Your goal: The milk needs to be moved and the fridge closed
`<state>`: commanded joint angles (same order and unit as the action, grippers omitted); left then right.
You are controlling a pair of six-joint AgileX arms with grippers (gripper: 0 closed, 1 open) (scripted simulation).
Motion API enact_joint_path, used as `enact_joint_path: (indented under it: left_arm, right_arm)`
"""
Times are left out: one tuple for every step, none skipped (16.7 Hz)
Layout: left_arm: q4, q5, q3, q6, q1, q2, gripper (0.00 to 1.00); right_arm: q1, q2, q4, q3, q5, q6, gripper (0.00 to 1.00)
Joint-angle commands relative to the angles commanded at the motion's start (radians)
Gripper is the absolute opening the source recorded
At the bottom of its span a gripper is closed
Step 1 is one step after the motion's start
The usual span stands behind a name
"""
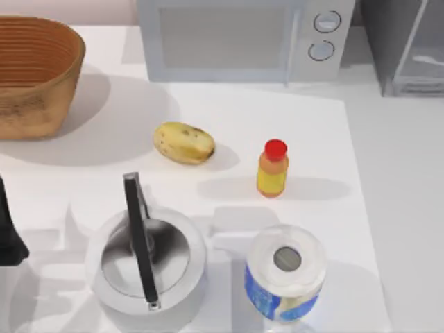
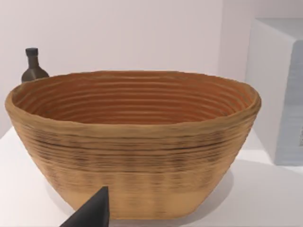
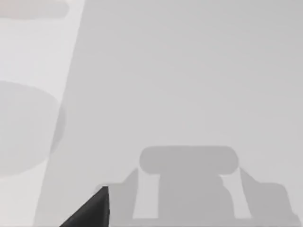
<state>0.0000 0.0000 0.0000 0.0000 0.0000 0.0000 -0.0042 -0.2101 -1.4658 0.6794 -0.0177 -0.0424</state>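
Left gripper (image 2: pixel 94 213) is what you see as one dark fingertip low before the basket (image 2: pixel 135 142) — whether it is apart or together you cannot tell. Your left arm (image 1: pixel 8 229) sits at the table's left edge. For the right gripper (image 3: pixel 92 210), again one dark tip over bare grey surface, and its state you cannot tell. You find the fridge (image 1: pixel 406 45) at the far right corner, beside the microwave (image 1: pixel 243 38).
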Motion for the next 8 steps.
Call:
enact_joint_path:
  left_arm:
    - [0.000, 0.000, 0.000, 0.000, 0.000, 0.000, 1.00]
    - [0.000, 0.000, 0.000, 0.000, 0.000, 0.000, 1.00]
    - [0.000, 0.000, 0.000, 0.000, 0.000, 0.000, 1.00]
    - [0.000, 0.000, 0.000, 0.000, 0.000, 0.000, 1.00]
    - [0.000, 0.000, 0.000, 0.000, 0.000, 0.000, 1.00]
    - [0.000, 0.000, 0.000, 0.000, 0.000, 0.000, 1.00]
    - [0.000, 0.000, 0.000, 0.000, 0.000, 0.000, 1.00]
    - [0.000, 0.000, 0.000, 0.000, 0.000, 0.000, 1.00]
  right_arm:
    - [-0.031, 0.027, 0.005, 0.018, -0.024, -0.031, 1.00]
    - [-0.072, 0.065, 0.010, 0.042, -0.054, -0.072, 1.00]
    - [-0.124, 0.113, 0.016, 0.070, -0.091, -0.124, 1.00]
    - [-0.186, 0.172, 0.022, 0.101, -0.133, -0.187, 1.00]
    - [-0.259, 0.241, 0.028, 0.135, -0.180, -0.261, 1.00]
    - [-0.340, 0.321, 0.035, 0.171, -0.230, -0.346, 1.00]
    - [-0.428, 0.411, 0.042, 0.208, -0.282, -0.440, 1.00]
    - [-0.521, 0.512, 0.048, 0.245, -0.336, -0.546, 1.00]
